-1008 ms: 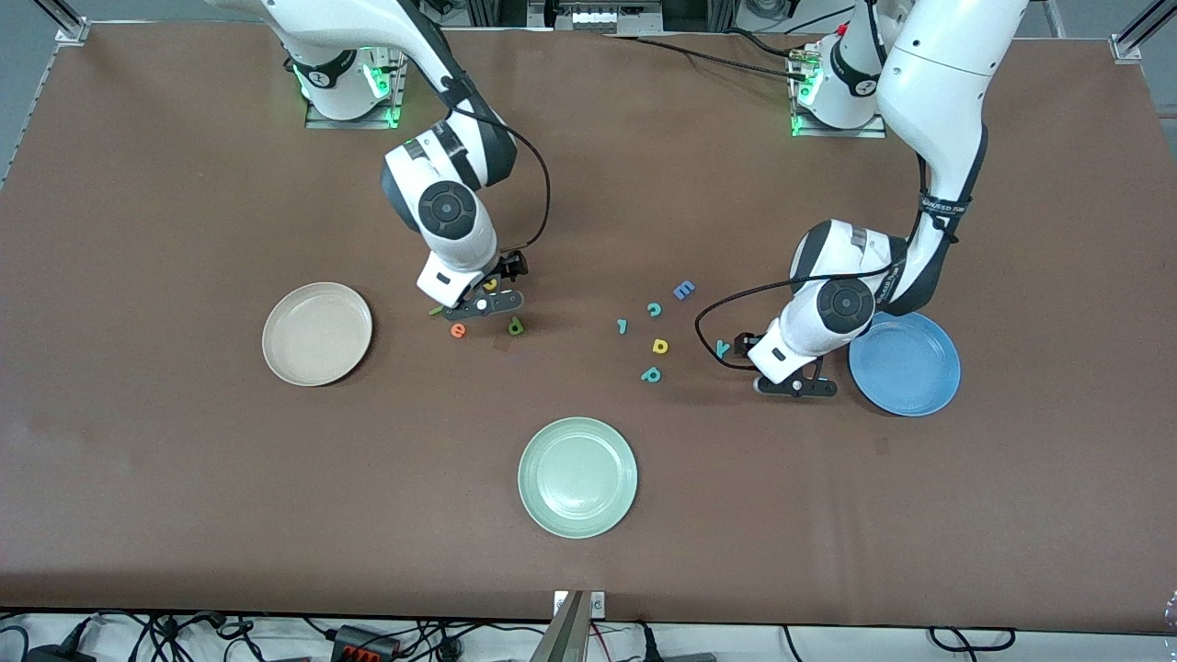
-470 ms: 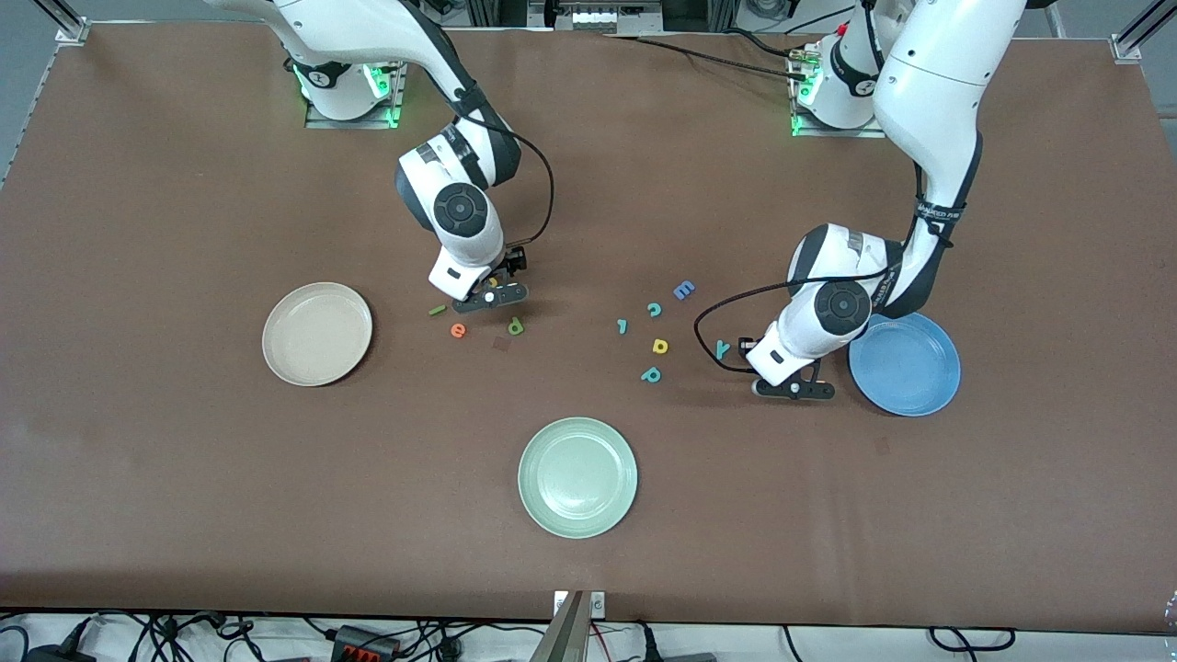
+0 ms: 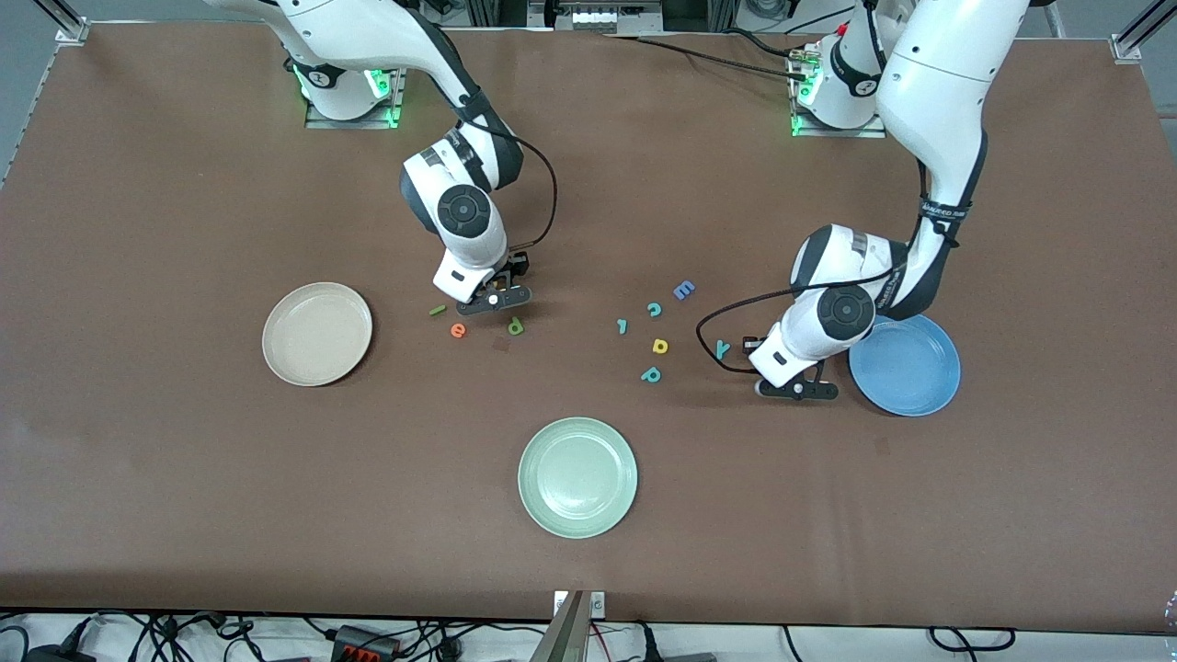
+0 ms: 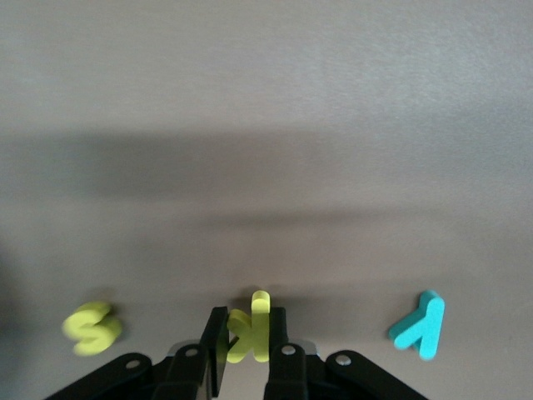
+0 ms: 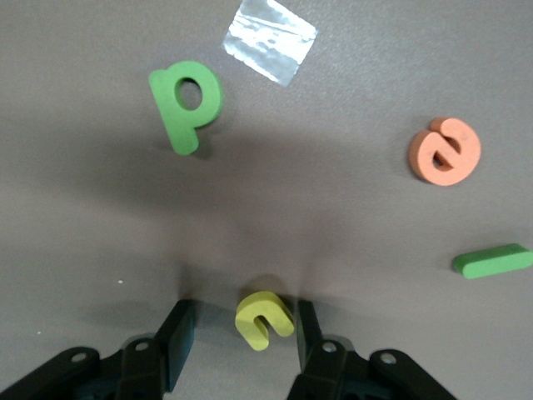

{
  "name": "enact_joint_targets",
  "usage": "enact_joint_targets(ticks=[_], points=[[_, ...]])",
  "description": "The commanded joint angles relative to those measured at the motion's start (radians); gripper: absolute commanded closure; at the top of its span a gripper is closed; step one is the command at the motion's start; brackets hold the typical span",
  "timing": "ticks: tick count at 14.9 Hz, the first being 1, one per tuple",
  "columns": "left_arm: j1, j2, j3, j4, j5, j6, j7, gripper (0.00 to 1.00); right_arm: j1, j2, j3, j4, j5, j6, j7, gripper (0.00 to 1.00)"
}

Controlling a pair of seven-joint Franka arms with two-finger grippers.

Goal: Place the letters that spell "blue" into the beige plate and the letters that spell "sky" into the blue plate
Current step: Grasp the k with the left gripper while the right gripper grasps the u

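My left gripper (image 4: 247,321) is shut on the yellow k (image 4: 252,335), low over the table beside the blue plate (image 3: 905,364). The yellow s (image 4: 92,327) and teal y (image 4: 419,327) lie on either side of it. My right gripper (image 5: 244,310) is open low over the table, and the yellow u (image 5: 264,319) lies between its fingers. Close by are the green b (image 5: 186,104), orange e (image 5: 445,151) and dark green l (image 5: 492,261). The beige plate (image 3: 317,333) sits toward the right arm's end.
A pale green plate (image 3: 577,476) lies nearer the front camera. Spare letters sit mid-table: blue E (image 3: 683,291), teal c (image 3: 654,309), yellow d (image 3: 659,346), teal p (image 3: 651,374). A tape patch (image 5: 270,39) is stuck beside the green b.
My left gripper has closed on the yellow k. My right gripper has shifted slightly toward mid-table, and its fingers have narrowed around the yellow u.
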Motion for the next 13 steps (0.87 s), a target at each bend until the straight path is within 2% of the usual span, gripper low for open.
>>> enact_joint_targets(ticks=[1,2,5,9,11,12,13], points=[[0.056,-0.040,0.010,0.128,0.020,-0.228,0.052,0.88,0.003,0.011,-0.004,-0.001,0.010,0.013,-0.014,0.55],[0.094,-0.040,0.010,0.168,0.038,-0.293,0.091,0.88,0.002,0.011,-0.004,-0.001,0.010,0.013,-0.014,0.59],[0.196,-0.037,0.006,0.184,0.139,-0.318,0.249,0.87,0.000,0.007,-0.004,0.000,0.010,0.007,-0.006,0.88],[0.276,0.000,0.006,0.161,0.141,-0.271,0.358,0.85,-0.023,-0.049,-0.013,0.022,0.011,-0.033,-0.013,0.92],[0.279,0.000,0.005,0.093,0.141,-0.193,0.358,0.82,-0.093,-0.098,-0.015,0.033,0.010,-0.065,-0.028,0.92],[0.277,-0.003,0.005,0.063,0.141,-0.159,0.358,0.75,-0.135,-0.118,-0.015,0.036,0.010,-0.094,-0.035,0.92],[0.277,-0.001,0.005,0.058,0.141,-0.145,0.358,0.50,-0.176,-0.137,-0.016,0.036,0.008,-0.122,-0.040,0.92]])
